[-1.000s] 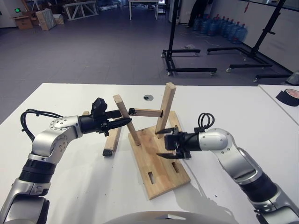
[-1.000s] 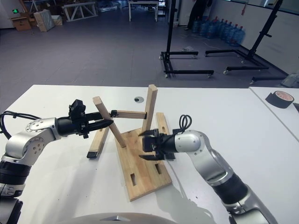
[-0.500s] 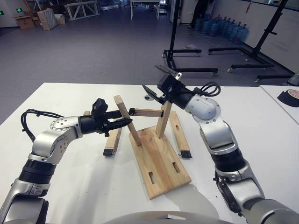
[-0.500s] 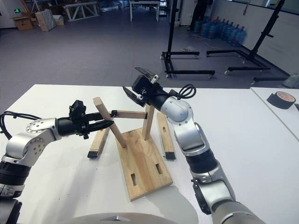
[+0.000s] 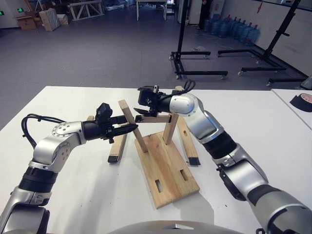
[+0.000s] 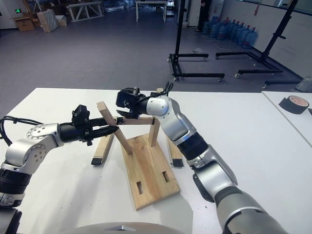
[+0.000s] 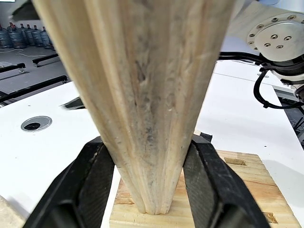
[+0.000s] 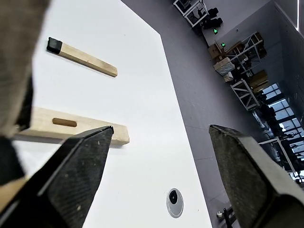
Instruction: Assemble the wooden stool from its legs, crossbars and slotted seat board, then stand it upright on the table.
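Observation:
The slotted seat board (image 5: 168,170) lies flat at the table's middle. Two legs stand in it: a tilted leg (image 5: 130,123) and an upright leg (image 5: 171,122), with a crossbar (image 5: 155,117) jutting from the upright one. My left gripper (image 5: 133,127) is shut on the tilted leg from the left; its fingers (image 7: 97,178) squeeze the wood. My right gripper (image 5: 143,112) hovers open at the crossbar's left end, beside the tilted leg's top. Its fingers (image 8: 80,166) are spread wide. One loose leg (image 5: 187,142) lies right of the board, another (image 5: 116,146) lies left of it.
A short black-tipped crossbar (image 8: 81,58) and a slotted leg (image 8: 71,124) lie on the white table (image 5: 73,195). A cable hole (image 8: 175,196) sits near the far edge. A tape roll (image 5: 302,101) lies at the far right. Black metal stands (image 5: 200,53) are on the floor beyond.
My right arm rose from low over the seat board, passed the upright leg's top, and came down left to the crossbar's left end. The left gripper kept its hold unmoved.

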